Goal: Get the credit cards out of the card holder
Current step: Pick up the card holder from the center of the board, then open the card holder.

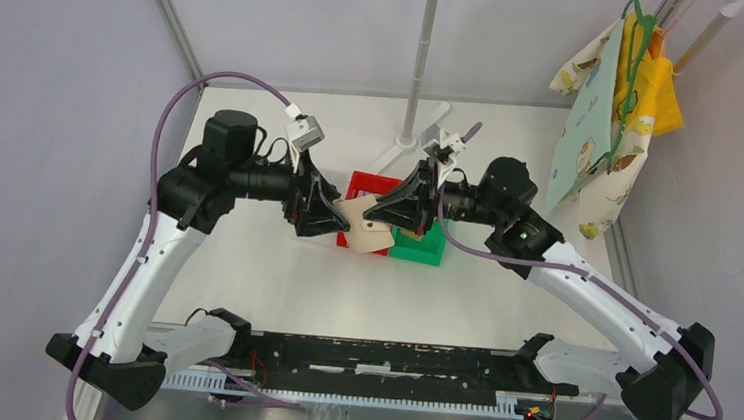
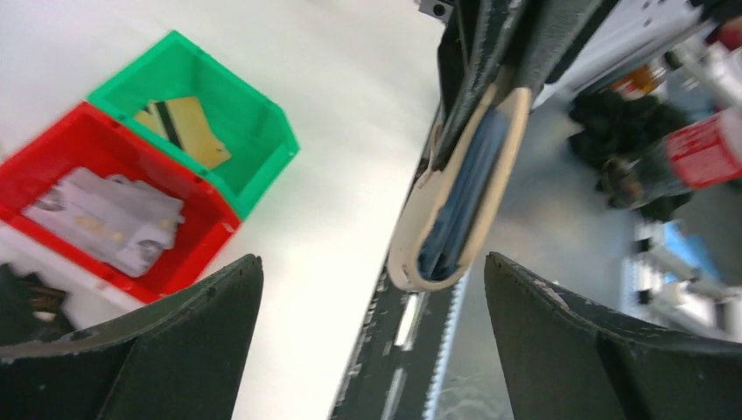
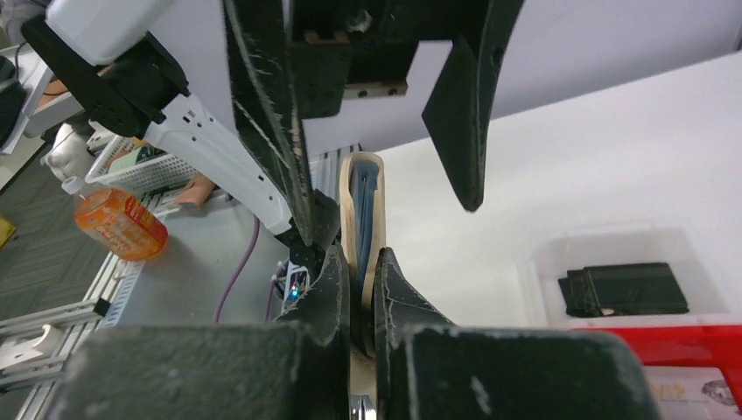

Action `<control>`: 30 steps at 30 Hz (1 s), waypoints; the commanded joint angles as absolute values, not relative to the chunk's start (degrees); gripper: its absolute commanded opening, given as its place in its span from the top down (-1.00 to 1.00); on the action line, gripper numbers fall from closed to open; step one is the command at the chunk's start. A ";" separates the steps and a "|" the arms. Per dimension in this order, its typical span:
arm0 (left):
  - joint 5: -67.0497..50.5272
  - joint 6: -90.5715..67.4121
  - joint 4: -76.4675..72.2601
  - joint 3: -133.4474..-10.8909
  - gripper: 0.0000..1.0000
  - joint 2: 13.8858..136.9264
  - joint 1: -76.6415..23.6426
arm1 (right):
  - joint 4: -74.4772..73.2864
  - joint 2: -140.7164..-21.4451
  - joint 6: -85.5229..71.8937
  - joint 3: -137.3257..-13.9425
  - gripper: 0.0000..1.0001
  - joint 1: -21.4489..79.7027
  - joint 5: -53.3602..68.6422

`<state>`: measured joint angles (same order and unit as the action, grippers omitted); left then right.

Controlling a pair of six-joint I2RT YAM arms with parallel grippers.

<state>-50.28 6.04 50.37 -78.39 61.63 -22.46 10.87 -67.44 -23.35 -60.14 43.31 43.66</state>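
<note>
The tan card holder [image 1: 366, 232] hangs in the air over the red bin [image 1: 362, 183] and the green bin [image 1: 423, 250]. My right gripper [image 3: 360, 254] is shut on the card holder [image 3: 350, 206], seen edge-on with blue inner pockets. My left gripper [image 2: 372, 257] is open, its fingers [image 2: 201, 332] wide apart on either side of the card holder's free end [image 2: 455, 201], not touching it. A gold credit card with a dark stripe [image 2: 188, 131] lies in the green bin [image 2: 262, 114]. Silvery-white cards [image 2: 105, 219] lie in the red bin [image 2: 206, 249]. I cannot see any card inside the holder.
A white tray [image 3: 542, 262] holding a black boxy object [image 3: 621, 289] stands beside the red bin. A pole stand [image 1: 419, 73] rises at the back of the table. Patterned cloths [image 1: 607, 98] hang at the back right. An orange bottle [image 3: 118, 223] stands off the table.
</note>
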 commanded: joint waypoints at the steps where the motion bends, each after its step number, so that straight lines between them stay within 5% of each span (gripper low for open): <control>1: -55.41 -16.18 36.05 -74.21 -0.99 59.22 -22.23 | 24.58 -64.01 -27.07 -57.41 1.00 43.42 37.24; 10: -56.32 -34.76 21.21 -68.96 -0.78 57.70 -22.22 | 36.57 -63.19 -31.76 -53.05 1.00 43.93 26.18; 22: -53.21 -28.64 25.51 -66.50 0.62 57.32 -22.16 | 37.14 -64.86 -29.57 -52.22 0.99 47.86 12.87; 24: -51.78 -27.33 26.63 -67.13 0.79 57.69 -22.15 | 34.09 -65.33 -28.32 -53.12 0.67 48.64 10.21; 27: -47.69 -20.59 31.47 -68.81 0.91 58.69 -22.06 | 20.42 -66.50 -26.19 -58.39 -0.24 48.69 2.20; 30: -38.37 -10.38 37.40 -70.91 0.96 60.26 -22.12 | 4.59 -68.68 -25.54 -66.74 -0.72 48.74 -7.23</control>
<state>-49.34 -24.05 30.11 -66.92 58.61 -22.22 21.78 -67.11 -28.42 -55.64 48.40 7.62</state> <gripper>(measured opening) 0.121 0.767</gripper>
